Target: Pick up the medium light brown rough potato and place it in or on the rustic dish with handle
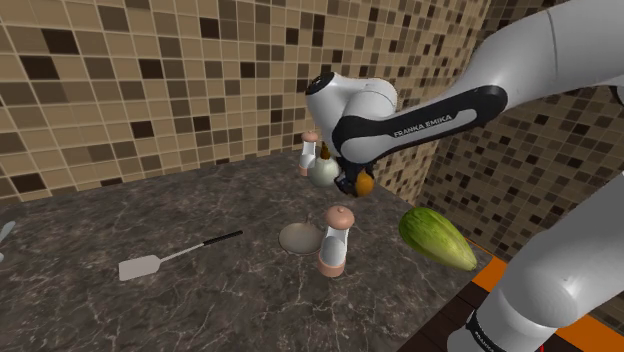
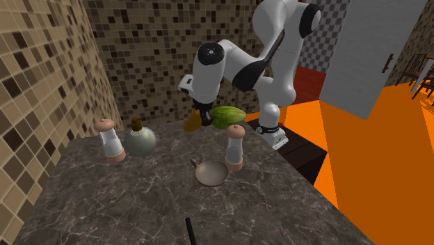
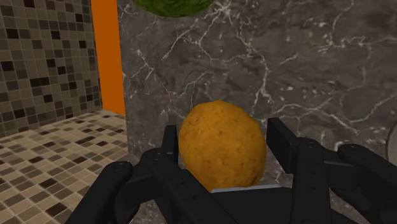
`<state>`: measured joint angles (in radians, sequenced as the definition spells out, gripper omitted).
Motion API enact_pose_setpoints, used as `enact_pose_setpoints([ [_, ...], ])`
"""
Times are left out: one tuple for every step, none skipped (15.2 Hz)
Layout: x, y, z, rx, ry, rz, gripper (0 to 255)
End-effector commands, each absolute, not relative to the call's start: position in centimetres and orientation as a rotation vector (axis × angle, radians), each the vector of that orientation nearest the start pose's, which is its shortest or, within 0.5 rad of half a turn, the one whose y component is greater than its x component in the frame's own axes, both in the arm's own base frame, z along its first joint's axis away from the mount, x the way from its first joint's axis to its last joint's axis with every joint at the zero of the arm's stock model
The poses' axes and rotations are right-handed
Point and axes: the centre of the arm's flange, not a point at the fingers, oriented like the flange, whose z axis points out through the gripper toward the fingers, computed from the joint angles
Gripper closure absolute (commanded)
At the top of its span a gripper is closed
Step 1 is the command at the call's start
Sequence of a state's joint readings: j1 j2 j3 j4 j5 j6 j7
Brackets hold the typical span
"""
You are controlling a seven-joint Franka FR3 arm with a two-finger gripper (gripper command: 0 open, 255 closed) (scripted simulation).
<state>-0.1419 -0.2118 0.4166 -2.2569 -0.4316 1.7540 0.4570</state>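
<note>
One rough orange-brown potato (image 3: 221, 145) clamped between the two black fingers (image 3: 285, 153) of the claw (image 3: 222, 137) — held in the air above the dark marbled surface (image 1: 200, 220). In the shoulder view, up and to the right of the round dish (image 1: 302, 237) with handle, beside a pale round flask (image 1: 322, 168). Dish flat on the surface, just beside a pink-capped mill (image 1: 337, 240). Nearby, a green melon-like fruit (image 1: 437, 237) — and, well apart to that view's left, a spatula (image 1: 170, 259).
</note>
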Motion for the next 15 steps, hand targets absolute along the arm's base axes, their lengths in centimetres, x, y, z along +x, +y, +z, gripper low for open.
enact_pose_setpoints([
  [44.7, 11.7, 43.2, 2.565, -0.073, -0.154, 255],
  [44.9, 13.1, 43.2, 2.565, -0.073, -0.154, 255],
  [45.0, 14.4, 43.3, 2.565, -0.073, -0.154, 255],
  [45.2, 15.7, 43.3, 2.565, -0.073, -0.154, 255],
  [45.3, 17.0, 43.3, 2.565, -0.073, -0.154, 255],
  [45.5, 18.3, 43.4, 2.565, -0.073, -0.154, 255],
  [45.6, 19.6, 43.4, 2.565, -0.073, -0.154, 255],
  [45.8, 20.9, 43.5, 2.565, -0.073, -0.154, 255],
  [45.9, 22.2, 43.5, 2.565, -0.073, -0.154, 255],
  [46.1, 23.5, 43.6, 2.565, -0.073, -0.154, 255],
  [46.3, 24.9, 43.6, 2.565, -0.073, -0.154, 255],
  [46.4, 26.2, 43.6, 2.565, -0.073, -0.154, 255],
  [46.4, 26.5, 43.6, 2.565, -0.073, -0.154, 255],
  [46.4, 26.5, 43.1, 2.565, -0.073, -0.154, 255],
  [46.4, 26.5, 42.6, 2.565, -0.073, -0.154, 255],
])
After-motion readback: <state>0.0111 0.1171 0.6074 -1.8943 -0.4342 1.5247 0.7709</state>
